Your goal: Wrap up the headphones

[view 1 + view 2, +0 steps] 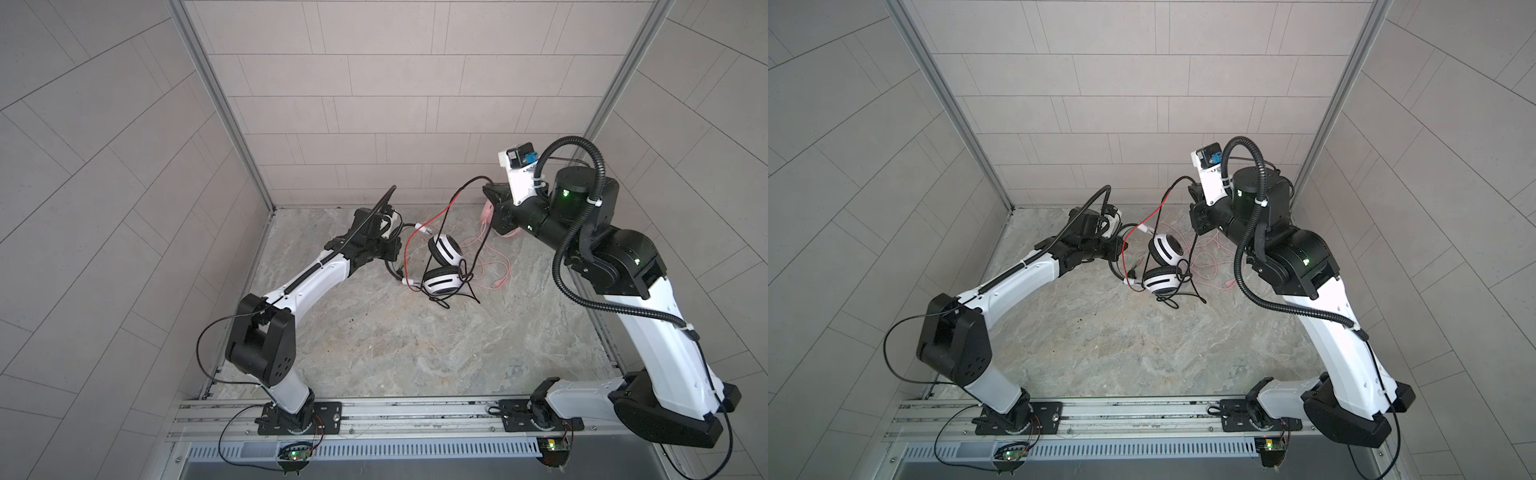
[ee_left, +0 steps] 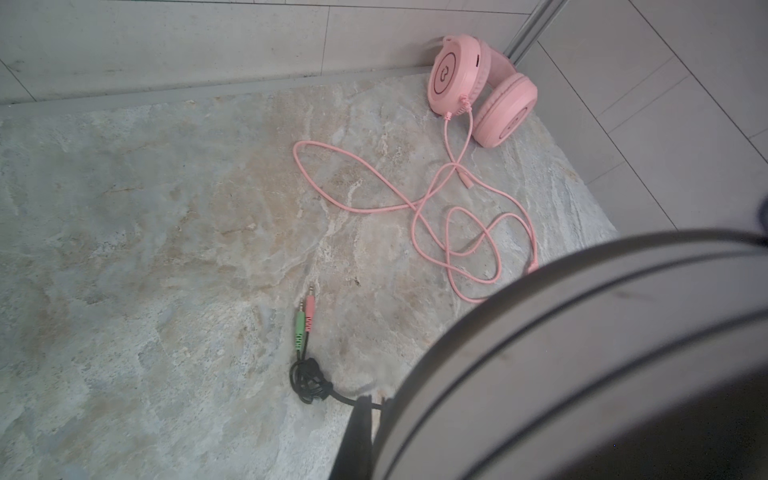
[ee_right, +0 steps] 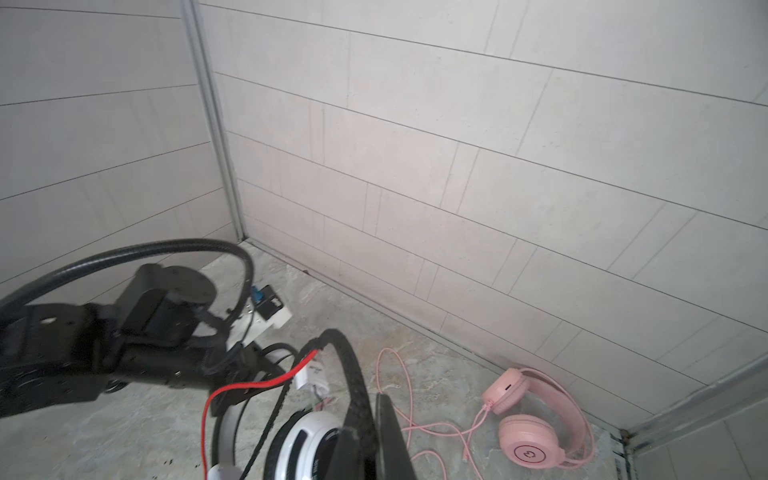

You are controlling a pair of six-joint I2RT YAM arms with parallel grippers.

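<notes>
The right arm [image 1: 648, 332] looms closest, bent over the far right corner. Its right gripper [image 1: 490, 192] is pinched tight on the black-and-red cord [image 3: 358, 390], holding it above the stone table [image 1: 415, 353]. The left arm [image 1: 307, 282] reaches in from the other side. The left gripper [image 1: 392, 249] is clamped on the black headband of the white headphones [image 1: 444, 249], whose two cups sit side by side toward the middle. The pink headphones [image 2: 453, 75] lie in the far right corner, untouched, their pink cord [image 2: 353, 178] sprawled loose. Two plugs [image 2: 305, 322], green and pink, end a small bundle of black cord.
</notes>
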